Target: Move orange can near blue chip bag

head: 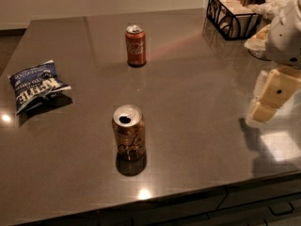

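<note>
**Orange can not grabbed yet, gripper off at the right edge**

So the orange can (128, 132) is seen standing upright on the dark table (202, 84), toward the front edge and roughly in the middle. The blue chip bag (37, 84) is lying flat, back and to the left of it and well apart, with bare tabletop between the two. A redder cola can (135, 45) is parked further back and should be left alone. A wire basket (233, 15) can be made out in the far right corner.

The gripper (269, 100) is found at the right side of the view, over the table and well away from the can. Nothing is held in it. It's fully open.

On handling: the can's top looks opened, so it's probably light, maybe with some liquid left, which can't be confirmed. Thin metal walls would likely be dented by a hard squeeze, and the smooth side would probably be a bit slippery. A grip across the middle of the body, from the side, would be favoured, with the can kept upright in case anything's left inside. The glossy tabletop suggests it could be knocked over or sent sliding by a nudge on approach.
</note>
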You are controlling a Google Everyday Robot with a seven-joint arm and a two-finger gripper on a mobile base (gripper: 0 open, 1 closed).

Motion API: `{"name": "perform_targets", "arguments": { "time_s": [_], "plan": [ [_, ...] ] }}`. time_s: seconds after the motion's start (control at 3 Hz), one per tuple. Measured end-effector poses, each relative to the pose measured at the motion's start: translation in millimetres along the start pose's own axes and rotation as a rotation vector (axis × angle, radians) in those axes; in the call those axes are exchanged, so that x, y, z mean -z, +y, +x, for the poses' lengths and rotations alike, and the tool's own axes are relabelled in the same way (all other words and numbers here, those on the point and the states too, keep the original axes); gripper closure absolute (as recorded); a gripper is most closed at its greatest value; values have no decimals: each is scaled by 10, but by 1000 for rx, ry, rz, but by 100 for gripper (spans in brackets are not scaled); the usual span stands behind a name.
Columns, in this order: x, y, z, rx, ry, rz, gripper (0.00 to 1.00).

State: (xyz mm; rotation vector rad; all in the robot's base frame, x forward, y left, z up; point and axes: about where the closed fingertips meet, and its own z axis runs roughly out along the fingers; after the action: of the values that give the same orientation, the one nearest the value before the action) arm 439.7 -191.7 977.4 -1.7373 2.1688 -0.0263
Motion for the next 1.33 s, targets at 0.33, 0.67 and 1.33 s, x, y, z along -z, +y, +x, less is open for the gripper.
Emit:
{"name": "perform_targets", "arguments": {
  "time_s": [0.33,0.67,1.33],
  "plan": [
    [-145,176,-555,62,-144,-52,0],
    [-251,398,-990,114,-233,-89,0],
    [-626,883,-1778,198,-341,-192,0]
  ]
}}
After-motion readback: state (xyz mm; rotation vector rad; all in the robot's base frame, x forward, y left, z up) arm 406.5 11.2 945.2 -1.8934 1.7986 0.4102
